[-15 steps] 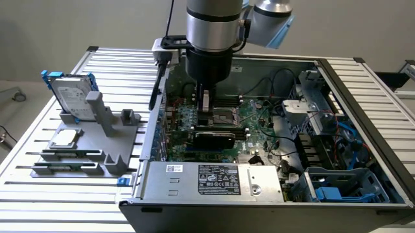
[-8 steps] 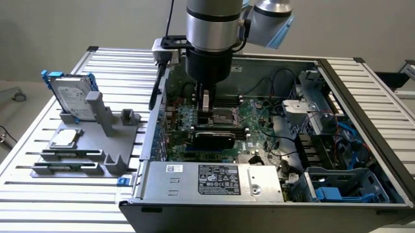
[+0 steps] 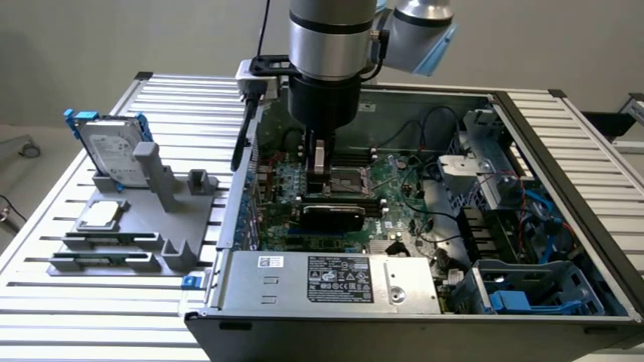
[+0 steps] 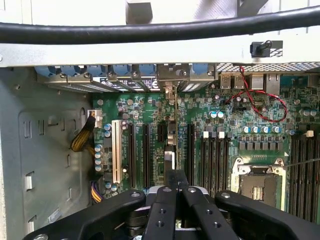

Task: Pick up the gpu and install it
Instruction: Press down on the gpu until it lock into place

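My gripper [image 3: 320, 177] reaches straight down into the open computer case [image 3: 563, 173], over the large green motherboard [image 3: 397, 204]. The gpu [image 3: 332, 216] stands on edge below it, its glossy black shroud facing the exterior camera. In the wrist view the gpu [image 4: 171, 130] is a thin edge-on strip running between the black expansion slots toward the slot brackets at the case's rear wall. The black fingers [image 4: 162, 200] of my gripper [image 4: 175, 175] meet over the card's upper edge, shut on nothing. Whether the card is fully seated in a slot is hidden.
A silver hard drive with a blue frame [image 3: 108, 151] stands on a grey fixture [image 3: 131, 226] at the exterior view's left. The power supply [image 3: 332, 279] fills the case's near side. The CPU socket [image 4: 257, 182], red-black wires [image 4: 260, 105] and a black cable [image 4: 160, 30] lie close by.
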Controlling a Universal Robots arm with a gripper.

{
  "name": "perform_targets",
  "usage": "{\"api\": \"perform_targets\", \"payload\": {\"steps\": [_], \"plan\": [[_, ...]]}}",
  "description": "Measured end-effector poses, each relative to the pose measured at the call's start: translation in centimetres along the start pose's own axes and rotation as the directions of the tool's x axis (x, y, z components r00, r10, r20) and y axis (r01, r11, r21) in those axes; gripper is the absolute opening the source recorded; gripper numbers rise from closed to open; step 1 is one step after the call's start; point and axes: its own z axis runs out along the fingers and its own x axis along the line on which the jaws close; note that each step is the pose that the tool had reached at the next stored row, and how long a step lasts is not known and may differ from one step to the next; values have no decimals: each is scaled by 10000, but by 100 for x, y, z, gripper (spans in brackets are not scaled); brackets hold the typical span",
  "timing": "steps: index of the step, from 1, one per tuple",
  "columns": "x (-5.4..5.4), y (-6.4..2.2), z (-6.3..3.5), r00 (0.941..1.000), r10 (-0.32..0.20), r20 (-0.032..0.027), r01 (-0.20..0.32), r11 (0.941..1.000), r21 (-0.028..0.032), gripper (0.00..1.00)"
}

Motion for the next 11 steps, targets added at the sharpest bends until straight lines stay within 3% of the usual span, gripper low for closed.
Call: {"api": "perform_targets", "payload": {"steps": [3,6,11], "plan": [[0,0,0,10000,0,-1,0,10000,2,11],[-14,26,39,10000,3,0,-3,10000,60,11],[-54,91,130,10000,3,1,-4,9999,106,11]]}}
